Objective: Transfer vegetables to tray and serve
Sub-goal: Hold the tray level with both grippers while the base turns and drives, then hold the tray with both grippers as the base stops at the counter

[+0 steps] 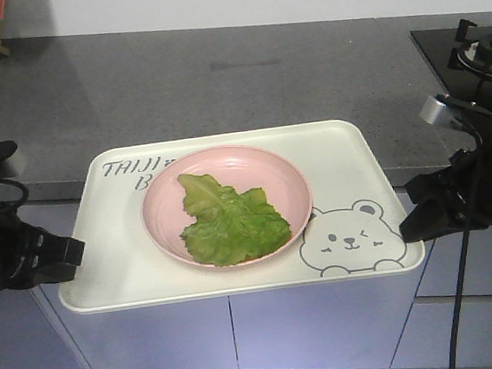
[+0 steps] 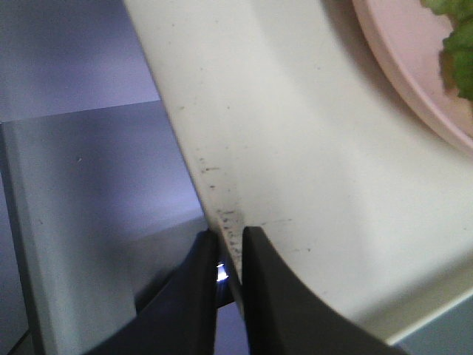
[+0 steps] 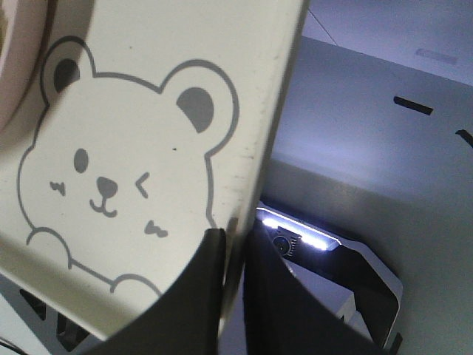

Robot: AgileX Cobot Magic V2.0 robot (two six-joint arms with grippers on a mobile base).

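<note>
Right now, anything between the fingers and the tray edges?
Nothing visible. Left gripper and right gripper each pinch the tray rim. The lettuce leaf sits in the pink plate on it.

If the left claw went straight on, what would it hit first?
The left gripper pinches the rim of the cream-white rectangular plastic tray; pushed further inward, it would probably meet the round pink plate first, though depth is unclear.
</note>
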